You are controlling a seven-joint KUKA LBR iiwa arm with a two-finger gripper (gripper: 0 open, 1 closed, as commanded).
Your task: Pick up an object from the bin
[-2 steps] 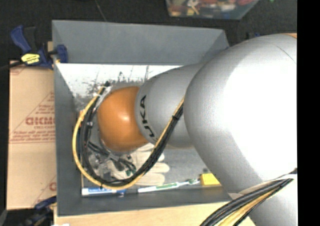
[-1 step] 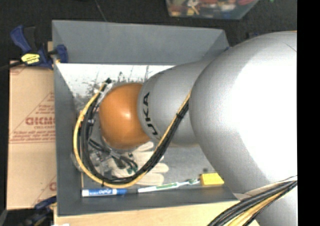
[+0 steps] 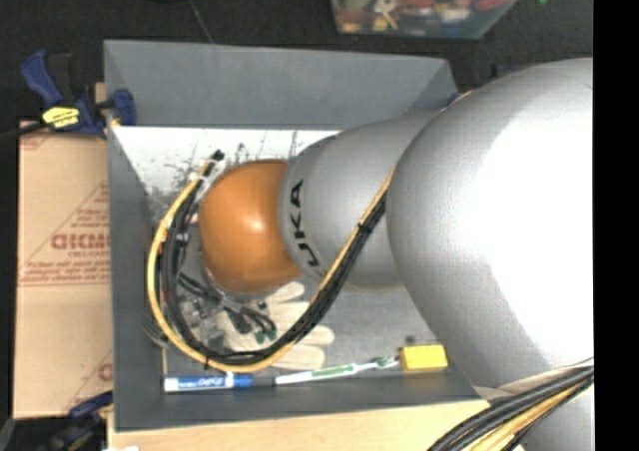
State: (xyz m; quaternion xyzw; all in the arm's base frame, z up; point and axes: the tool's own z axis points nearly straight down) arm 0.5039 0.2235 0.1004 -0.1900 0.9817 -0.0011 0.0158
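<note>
Tool (image 3: 228, 317) low in the grey metal bin (image 3: 280, 90), above a cream glove-shaped soft thing (image 3: 300, 341).
This thing lies under the tool and partly beside it. Beyond the tool, along the bin's lower wall, lie a blue-white marker pen (image 3: 208, 380) and a small yellow block (image 3: 423, 357). Whether the tool is open or closed, I cannot tell.
</note>
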